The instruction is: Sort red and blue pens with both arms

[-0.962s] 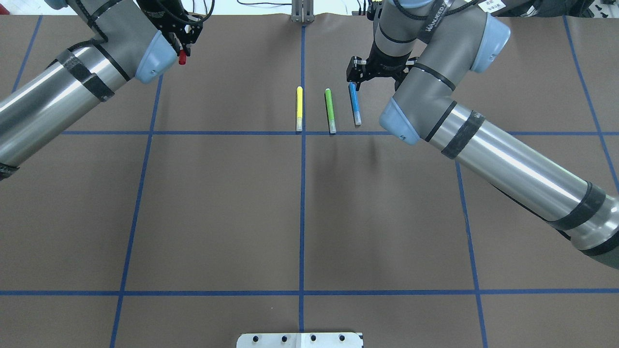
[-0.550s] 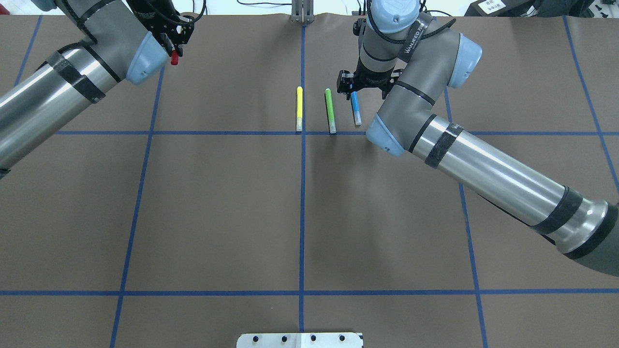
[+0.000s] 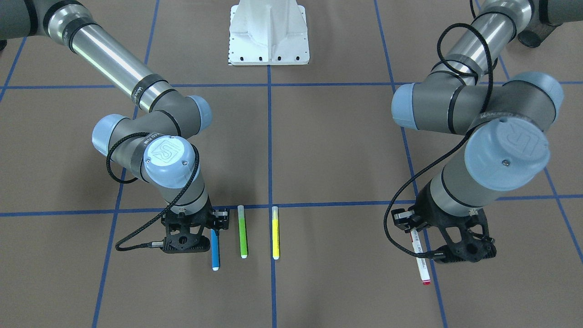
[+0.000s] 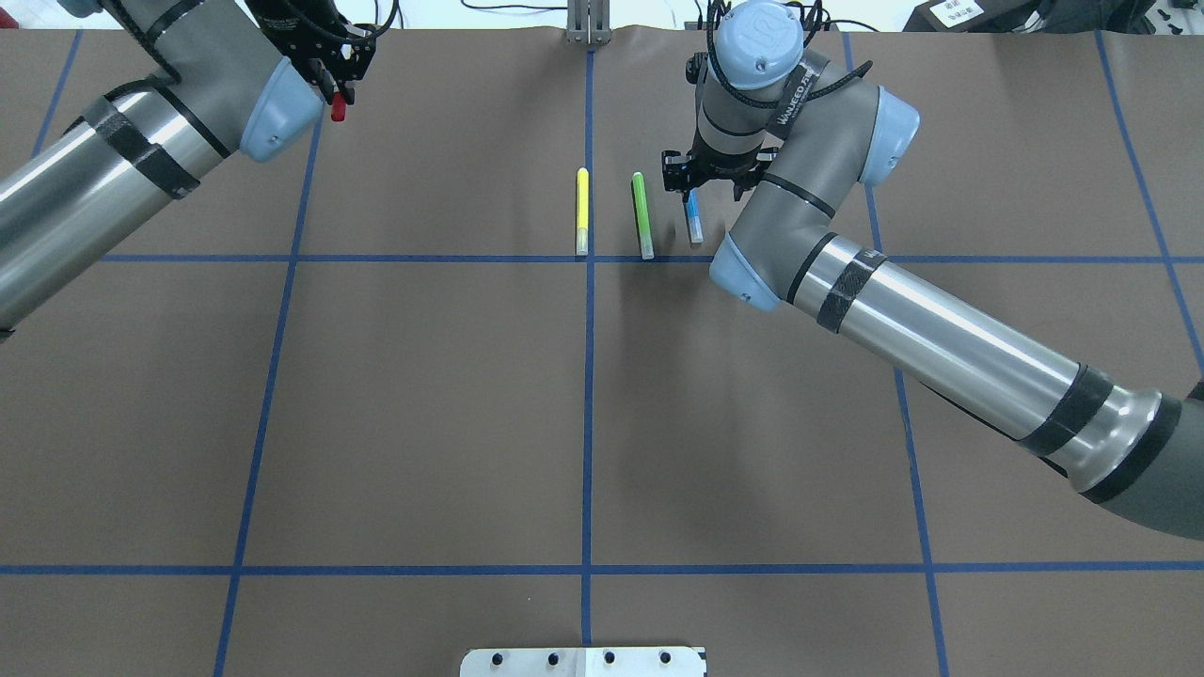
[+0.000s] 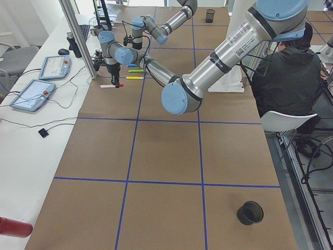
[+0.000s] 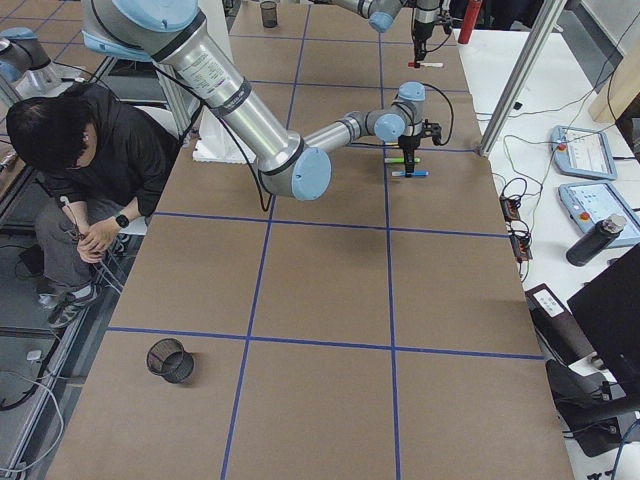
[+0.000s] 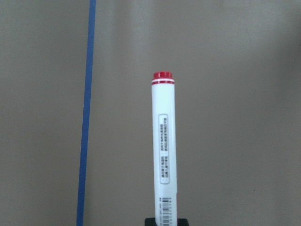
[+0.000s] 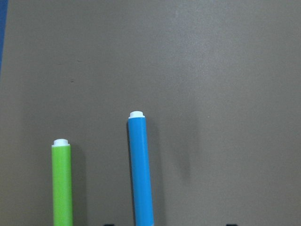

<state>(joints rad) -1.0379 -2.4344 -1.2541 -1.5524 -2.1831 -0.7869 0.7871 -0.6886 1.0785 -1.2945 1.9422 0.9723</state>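
The left gripper [image 4: 331, 87] pinches the red pen [image 7: 163, 150], and the right gripper [image 4: 693, 186] is spread wide over the blue pen [image 8: 141, 174] on the desk [image 4: 423, 423], so it might bump the green pen [image 8: 62, 183] close by.

We see the brown paper-covered tabletop [image 4: 423, 395] from high behind the robot, looking forward and down, and from across it, looking steeply down towards the white robot base [image 3: 268, 32]; both views share the row of slim yellow marker [image 4: 582, 212], lime-green marker [image 4: 642, 214] and bright blue pen [image 4: 693, 224]. Two end cameras look along the tabletop from farther off, that row small in each. Our wrist cameras sit close over the paper, the left looking along a white-barrelled, red-capped pen [image 7: 163, 146], the right on the blue and green ends.
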